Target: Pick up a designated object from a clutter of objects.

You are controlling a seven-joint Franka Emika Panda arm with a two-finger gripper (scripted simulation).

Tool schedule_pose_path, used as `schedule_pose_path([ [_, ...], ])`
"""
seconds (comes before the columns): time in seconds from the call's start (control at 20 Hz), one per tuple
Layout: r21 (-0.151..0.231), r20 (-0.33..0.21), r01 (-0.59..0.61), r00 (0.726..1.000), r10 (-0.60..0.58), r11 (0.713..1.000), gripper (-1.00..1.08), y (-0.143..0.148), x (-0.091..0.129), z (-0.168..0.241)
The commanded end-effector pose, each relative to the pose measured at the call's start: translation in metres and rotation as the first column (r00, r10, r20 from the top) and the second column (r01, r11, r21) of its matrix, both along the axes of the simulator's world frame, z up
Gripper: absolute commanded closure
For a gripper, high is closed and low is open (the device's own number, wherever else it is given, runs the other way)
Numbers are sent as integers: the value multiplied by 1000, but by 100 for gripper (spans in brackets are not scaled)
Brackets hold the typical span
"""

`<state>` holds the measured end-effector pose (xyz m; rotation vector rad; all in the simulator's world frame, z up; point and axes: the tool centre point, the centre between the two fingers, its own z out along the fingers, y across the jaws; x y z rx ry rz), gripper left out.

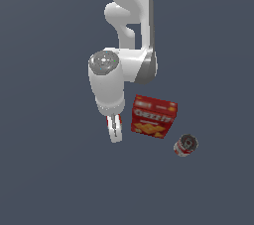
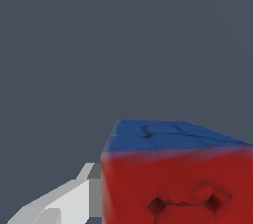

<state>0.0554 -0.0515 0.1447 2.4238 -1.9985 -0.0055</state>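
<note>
the arm (image 1: 126, 45) comes down from twelve o'clock in the exterior view, white and bulky, and the gripper (image 1: 115, 129) hangs low at its tip, pointing toward six o'clock. the cube (image 2: 178, 178) barely shows in that view, just red slivers on either side of the gripper. the wrist view has it, though: a red gridded face filling the near corner, a blue face beside it, pressed right up by one pale finger (image 2: 59, 203). that finger touches the cube's side; the other finger is out of frame, so whether the cube is clamped cannot be told for sure, and in the exterior view the fingers are hidden under the hand. just beside the gripper at three o'clock lies the box (image 1: 154, 117), red with yellow crackers on its face. further out toward four o'clock, apart from the box, the can (image 1: 186, 145) stands upright, its round top showing.
</note>
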Motion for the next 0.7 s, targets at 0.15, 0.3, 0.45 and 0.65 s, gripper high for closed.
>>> schedule_pose_path([
  [0.15, 0, 2, 0, 1000, 0, 1000, 108, 36, -26, 39],
  [0.3, -1, 3, 0, 1000, 0, 1000, 108, 57, -40, 61],
  [0.45, -2, 3, 0, 1000, 0, 1000, 108, 78, -55, 83],
  [0.65, -4, 3, 0, 1000, 0, 1000, 108, 108, -77, 116],
])
